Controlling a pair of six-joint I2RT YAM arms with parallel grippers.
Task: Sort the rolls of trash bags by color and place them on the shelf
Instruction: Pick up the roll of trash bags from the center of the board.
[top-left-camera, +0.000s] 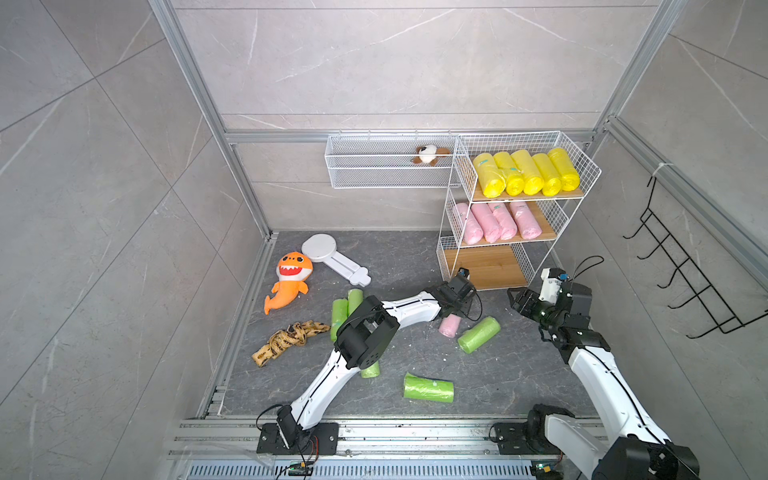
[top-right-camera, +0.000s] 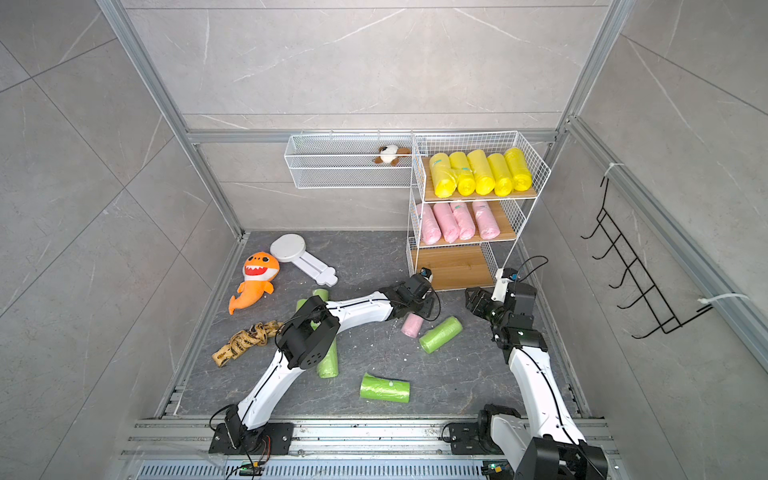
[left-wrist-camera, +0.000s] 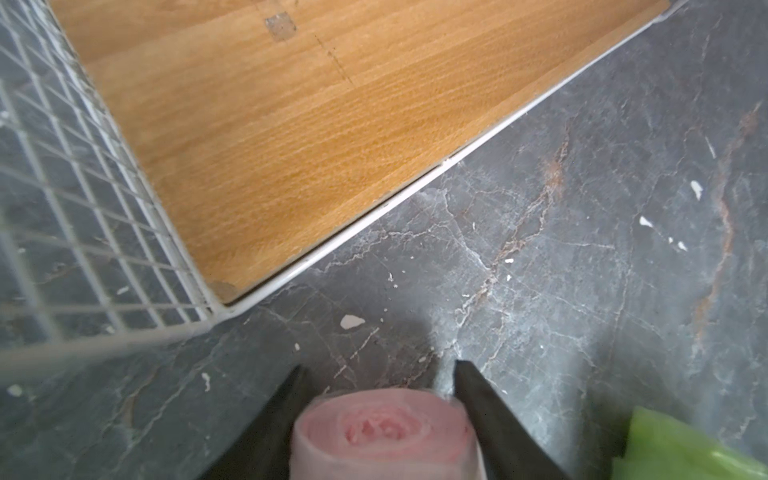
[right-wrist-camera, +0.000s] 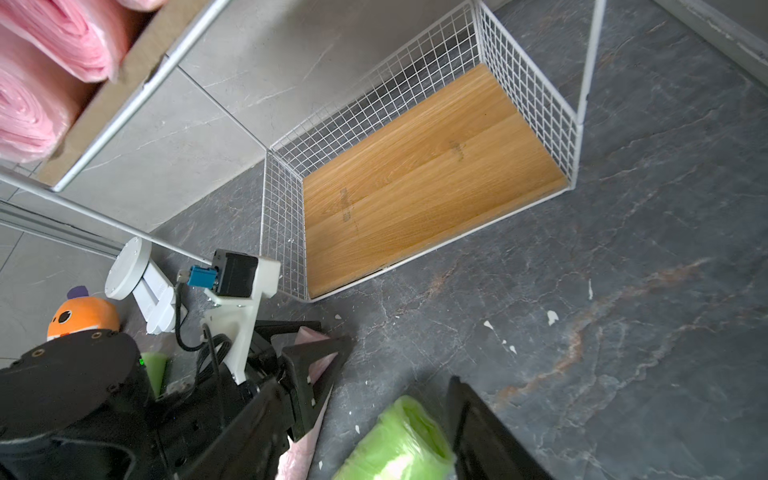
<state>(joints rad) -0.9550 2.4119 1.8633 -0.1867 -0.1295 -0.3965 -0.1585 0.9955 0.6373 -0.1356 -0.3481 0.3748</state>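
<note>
So the left gripper (left-wrist-camera: 378, 365) has its two black wedge-shaped fingers (left-wrist-camera: 490, 419) pressed against either side of a pink roll (left-wrist-camera: 382, 432). You can make out the spiral of crinkly film on its round end face, though it's a bit blurry. In both top views that pink roll (top-left-camera: 449, 325) is down on the dark, veined, stone-look floor (top-left-camera: 415, 266), just in front of the shelf (top-left-camera: 486, 266). A green roll (top-left-camera: 478, 334) sits just beside it, soft and slightly squashed. The shelf is white wire mesh with warm wood-grain boards. Five glossy yellow rolls (top-left-camera: 528, 172) are packed side by side on the top tier, and four pink rolls (top-left-camera: 494, 222) lean together on the middle one. The right gripper (top-left-camera: 517, 302) hangs near the front of the bottom tier, jaws parted with nothing between them. Another green cylinder (top-left-camera: 428, 388) lies on its own, well apart from the others. A few more green ones (top-left-camera: 340, 313) sit under and beside the left arm (top-left-camera: 357, 332), which has a white shell and chunky black joints.
</note>
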